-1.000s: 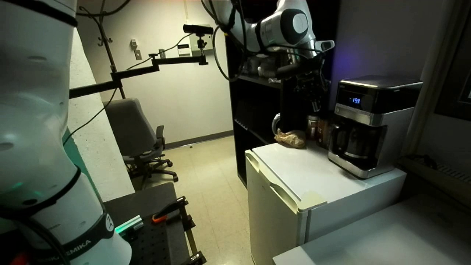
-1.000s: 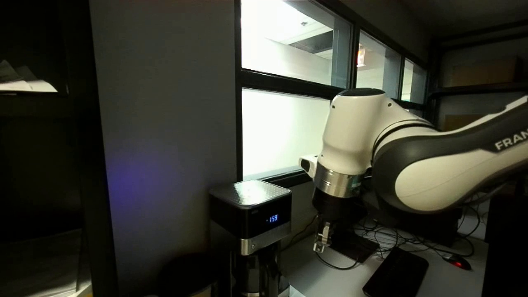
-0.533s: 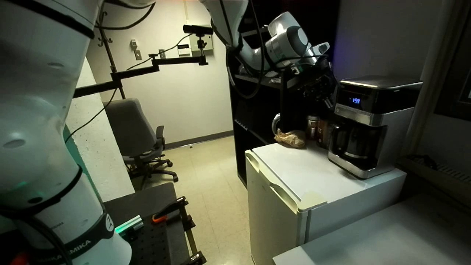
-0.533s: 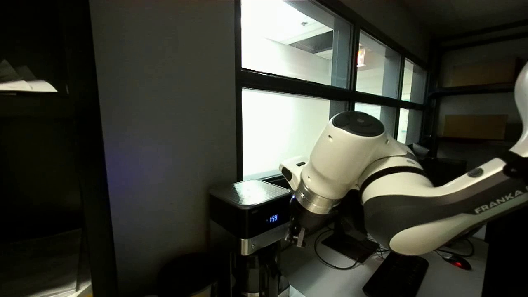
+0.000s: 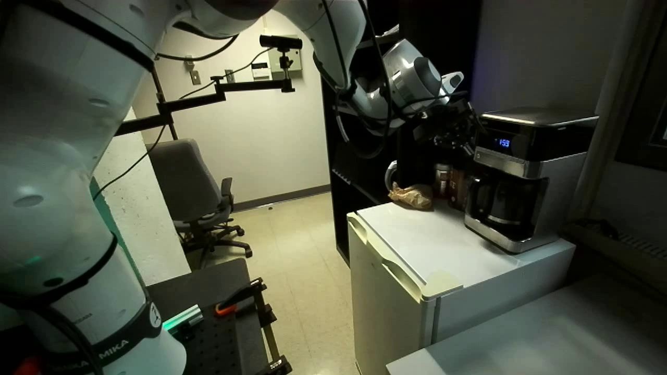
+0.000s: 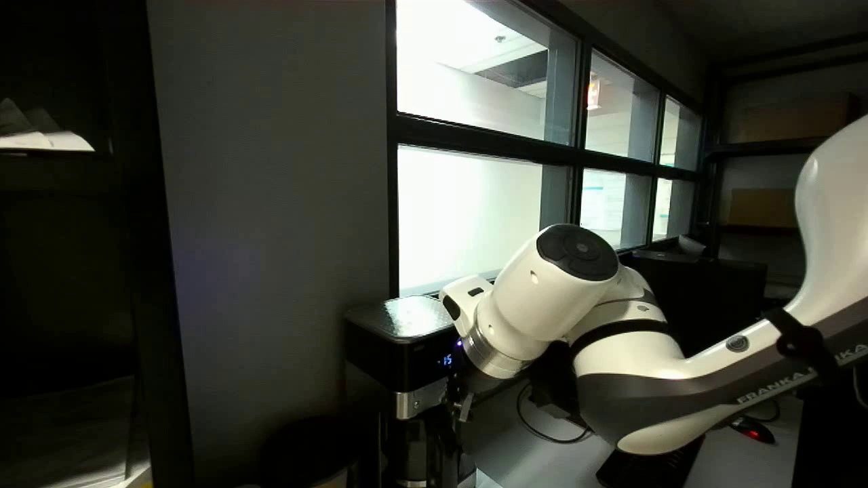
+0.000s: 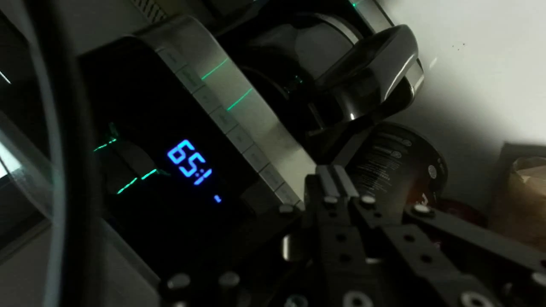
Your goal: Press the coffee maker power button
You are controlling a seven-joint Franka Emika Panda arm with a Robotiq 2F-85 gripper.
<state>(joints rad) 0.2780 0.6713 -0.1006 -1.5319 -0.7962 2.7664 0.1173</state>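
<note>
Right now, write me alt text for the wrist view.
A shut gripper near the button row of a coffee maker, contact unclear. Its blue clock shows 1:59 upside down; carafe handle and dark container also visible.

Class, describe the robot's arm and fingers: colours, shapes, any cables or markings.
The rounded arm is white and dark grey, with a silver wrist ring, FRANKA lettering and dark cables. The slim fingers are black with grey tips and silver screws.
</note>
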